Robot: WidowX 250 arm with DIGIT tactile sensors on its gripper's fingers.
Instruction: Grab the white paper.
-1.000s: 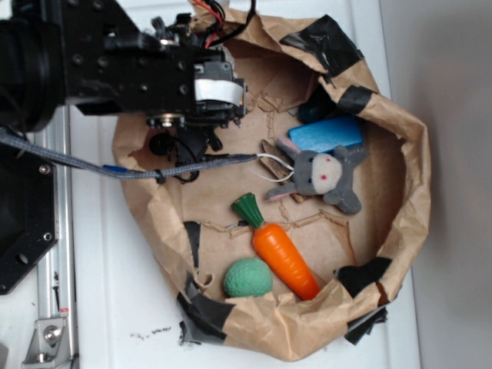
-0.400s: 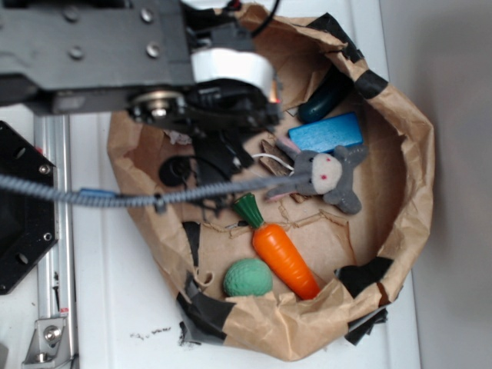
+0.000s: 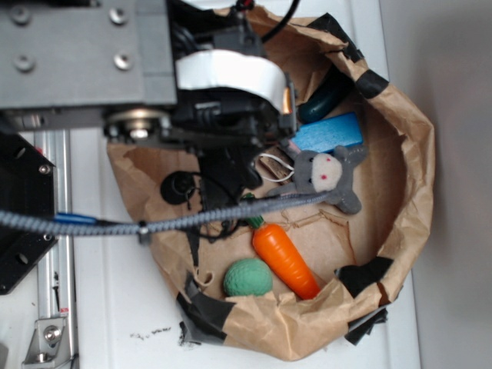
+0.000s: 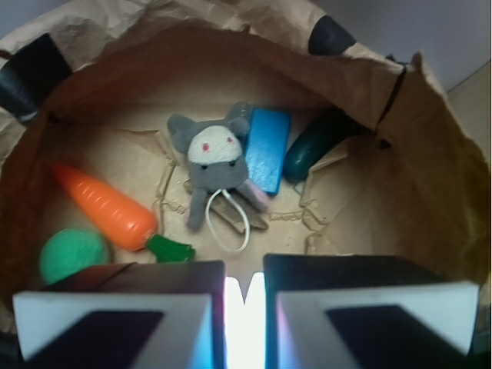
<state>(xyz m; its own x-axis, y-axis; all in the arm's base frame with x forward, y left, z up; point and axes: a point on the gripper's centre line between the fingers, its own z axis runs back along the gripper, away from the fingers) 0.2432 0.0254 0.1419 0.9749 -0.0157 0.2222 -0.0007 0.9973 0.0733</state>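
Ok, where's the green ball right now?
In the exterior view the green ball sits low in the brown paper bag, just left of the orange carrot, near the black-taped rim.

Arm overhead, fingers close together, narrow gap

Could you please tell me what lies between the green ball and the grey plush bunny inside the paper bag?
The orange toy carrot lies between the green ball and the grey bunny, clearest in the wrist view.
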